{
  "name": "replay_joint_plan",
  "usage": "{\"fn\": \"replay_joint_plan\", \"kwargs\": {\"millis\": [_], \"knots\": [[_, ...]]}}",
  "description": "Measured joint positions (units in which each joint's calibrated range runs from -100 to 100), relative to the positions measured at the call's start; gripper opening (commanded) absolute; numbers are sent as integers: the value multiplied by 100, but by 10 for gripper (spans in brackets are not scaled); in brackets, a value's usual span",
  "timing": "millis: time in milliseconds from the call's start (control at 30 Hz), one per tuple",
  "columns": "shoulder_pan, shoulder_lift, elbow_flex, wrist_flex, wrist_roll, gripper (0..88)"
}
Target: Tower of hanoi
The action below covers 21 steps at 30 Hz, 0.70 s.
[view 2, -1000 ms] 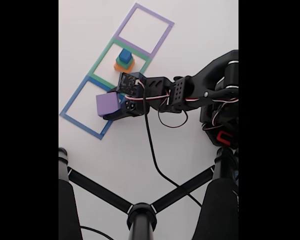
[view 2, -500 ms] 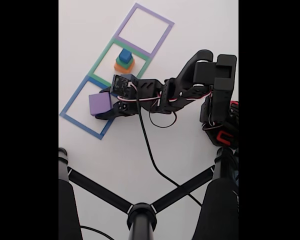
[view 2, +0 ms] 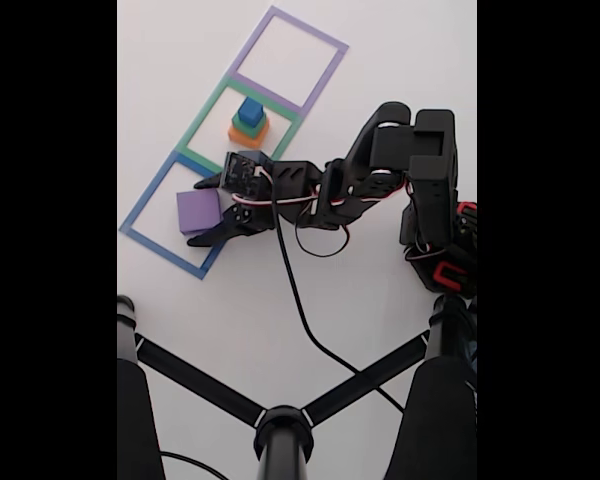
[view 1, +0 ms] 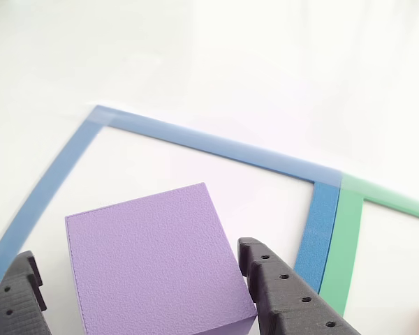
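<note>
Fixed view: we find the purple block [view 2: 197,211] lying flat inside the blue taped square [view 2: 140,208] at the table's left edge. The gripper [view 2: 198,212] straddles it, jaws spread wide and clear of its sides, so we judge it released. The orange, green and blue stack [view 2: 248,121] occupies the green taped square [view 2: 202,123].

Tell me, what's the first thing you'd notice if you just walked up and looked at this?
Probably the purple block sitting inside the blue taped square in the fixed view, with the black gripper open around it, one finger on each side. Next, the little stack in the green taped square: a blue cube on a green block on an orange block. The purple taped square lies beyond it.
</note>
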<state>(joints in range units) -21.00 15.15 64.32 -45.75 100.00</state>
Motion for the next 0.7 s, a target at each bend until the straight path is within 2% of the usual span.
{"fn": "replay_joint_plan", "kwargs": {"millis": [200, 367, 533, 700], "knots": [[0, -135, 0, 112, 0, 368], [41, -1157, 17, 1051, 0, 327], [221, -2862, 113, 2881, 0, 210], [360, -4601, -139, 5337, 0, 107]]}}
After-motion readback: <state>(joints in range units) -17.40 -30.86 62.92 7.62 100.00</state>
